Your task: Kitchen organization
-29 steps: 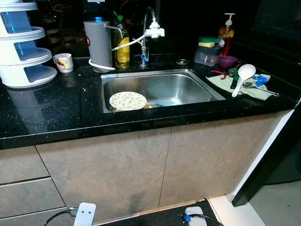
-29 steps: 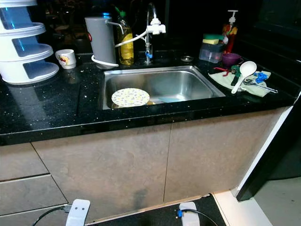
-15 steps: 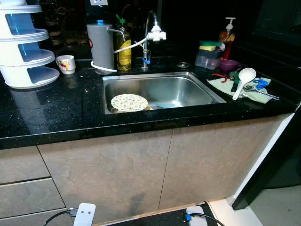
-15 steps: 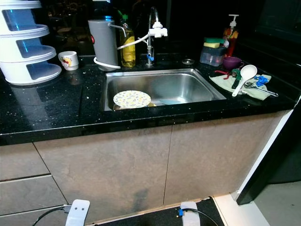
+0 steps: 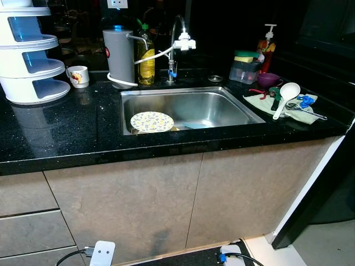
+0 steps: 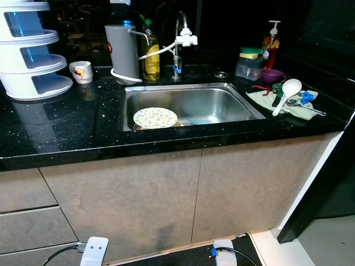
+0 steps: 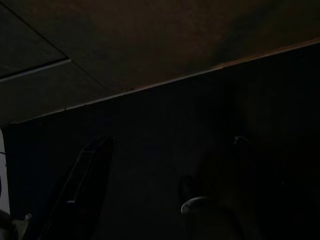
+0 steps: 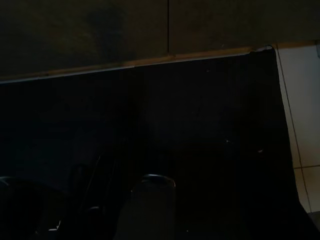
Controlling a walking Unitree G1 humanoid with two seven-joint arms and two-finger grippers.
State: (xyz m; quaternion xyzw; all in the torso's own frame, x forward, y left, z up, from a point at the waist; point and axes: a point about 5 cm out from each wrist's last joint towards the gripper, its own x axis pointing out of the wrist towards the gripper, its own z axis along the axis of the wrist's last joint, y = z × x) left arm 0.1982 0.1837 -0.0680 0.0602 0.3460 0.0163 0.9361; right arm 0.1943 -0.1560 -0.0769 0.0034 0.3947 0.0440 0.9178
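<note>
Facing the black speckled stone bench [image 5: 61,133]. Landmark: the stainless steel sink [image 5: 191,91].

- Round floral-patterned plate [image 5: 151,121] lies in the sink, at its left front.
- Grey cylindrical water filter [image 5: 120,54] and yellow-liquid bottle with green cap [image 5: 145,55] stand behind the sink's left rear corner; chrome tap with white attachment [image 5: 181,40] behind its middle.
- White mug [image 5: 78,76] and white tiered rack [image 5: 26,52] sit left of the sink.
- White plastic ladle [image 5: 284,97] lies on a pale green cloth [image 5: 256,100] right of the sink.

My left end effector [image 7: 145,200] and right end effector [image 8: 120,205] hang in dark shade; can't tell whether the fingers are apart or together.
</note>
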